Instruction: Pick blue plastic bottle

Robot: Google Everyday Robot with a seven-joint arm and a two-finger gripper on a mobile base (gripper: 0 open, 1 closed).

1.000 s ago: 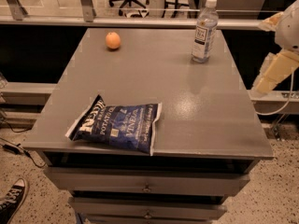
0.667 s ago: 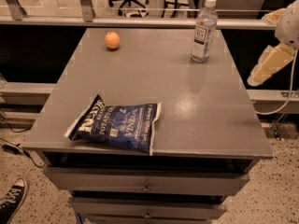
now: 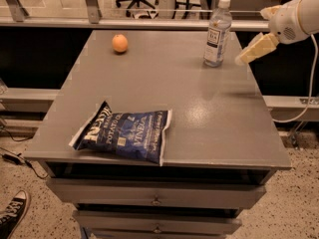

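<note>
The blue plastic bottle [image 3: 218, 34] stands upright at the far right of the grey table [image 3: 209, 108]. It is clear, with a white cap and a dark blue-and-white label. My gripper [image 3: 245, 57] comes in from the right on a white arm. It hangs above the table's right edge, a short way right of the bottle at about the height of the bottle's upper half. It does not touch the bottle and holds nothing.
A flat dark blue chip bag [image 3: 124, 132] lies at the front left of the table. An orange [image 3: 119, 43] sits at the far left. A rail [image 3: 149, 23] runs behind the table. A cable [image 3: 312, 78] hangs at the right, and a shoe [image 3: 10, 218] shows at the bottom left.
My gripper has moved left, from beyond the table's right edge to just right of the bottle. The bottle, bag and orange have not moved.
</note>
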